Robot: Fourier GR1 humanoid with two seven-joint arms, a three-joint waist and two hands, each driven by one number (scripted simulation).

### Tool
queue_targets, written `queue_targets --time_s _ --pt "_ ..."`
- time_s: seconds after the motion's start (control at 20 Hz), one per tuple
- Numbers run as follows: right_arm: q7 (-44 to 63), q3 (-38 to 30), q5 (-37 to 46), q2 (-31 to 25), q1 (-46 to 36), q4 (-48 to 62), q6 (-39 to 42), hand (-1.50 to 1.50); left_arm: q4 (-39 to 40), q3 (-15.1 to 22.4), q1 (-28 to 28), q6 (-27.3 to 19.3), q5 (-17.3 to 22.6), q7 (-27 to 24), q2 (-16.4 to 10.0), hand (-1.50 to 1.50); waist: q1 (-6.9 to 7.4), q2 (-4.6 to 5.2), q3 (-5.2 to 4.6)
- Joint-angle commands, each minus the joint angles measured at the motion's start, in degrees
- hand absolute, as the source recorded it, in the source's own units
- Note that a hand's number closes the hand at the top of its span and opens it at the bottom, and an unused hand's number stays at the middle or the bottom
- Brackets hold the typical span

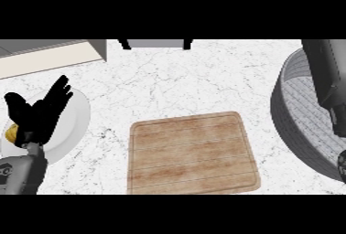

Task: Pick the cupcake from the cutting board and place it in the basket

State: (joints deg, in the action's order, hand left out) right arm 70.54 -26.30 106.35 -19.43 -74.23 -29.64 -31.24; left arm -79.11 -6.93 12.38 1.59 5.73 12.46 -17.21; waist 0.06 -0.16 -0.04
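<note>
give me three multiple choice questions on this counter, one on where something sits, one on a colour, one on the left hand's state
1. Where is the basket relative to the cutting board?
A) to its left
B) to its right
C) on top of it

2. What colour is the plate?
A) white
B) red
C) green

3. How is the left hand?
A) shut in a fist
B) open, fingers straight
C) out of view

Answers:
1 B: the grey basket lies at the view's right edge, beside the board.
2 A: the plate under the left hand is white.
3 B: its fingers point up, spread, holding nothing.
</note>
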Motion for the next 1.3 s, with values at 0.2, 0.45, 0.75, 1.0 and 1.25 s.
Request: queue_targets --time_s 0.2,0.45,0.75,1.0,1.25 --pt "7.11 -2.21 -0.56 4.05 10.13 -11.76 -3.15 1.5 -0.83 -0.83 -2.68 -0.43 -0.53 -0.71 -0.11 0.0 -0.7 -0.29 0.03" --pt "11.63 -6.87 3.7 2.54 17.33 -16.64 -8.03 -1.5 -1.45 -0.46 -3.03 0.48 -0.21 -1.59 0.16 0.0 -0.43 -0.03 0.04" --pt "4.13 -8.94 0.74 5.43 21.74 -23.0 -6.76 -1.5 -1.57 -0.1 -2.07 0.63 -0.56 -0.3 0.44 0.0 -0.13 0.02 0.04" --pt "-0.53 -9.19 -0.92 4.65 21.21 -27.56 -9.57 -1.5 -0.91 -1.32 -0.87 1.22 -0.35 0.62 -0.83 0.0 0.21 0.13 0.04" --pt "2.46 -13.66 2.67 7.13 23.06 -40.49 -13.3 -1.5 1.24 -1.75 -0.36 0.93 -0.33 -0.1 -0.5 0.0 -1.07 -0.31 -0.01"
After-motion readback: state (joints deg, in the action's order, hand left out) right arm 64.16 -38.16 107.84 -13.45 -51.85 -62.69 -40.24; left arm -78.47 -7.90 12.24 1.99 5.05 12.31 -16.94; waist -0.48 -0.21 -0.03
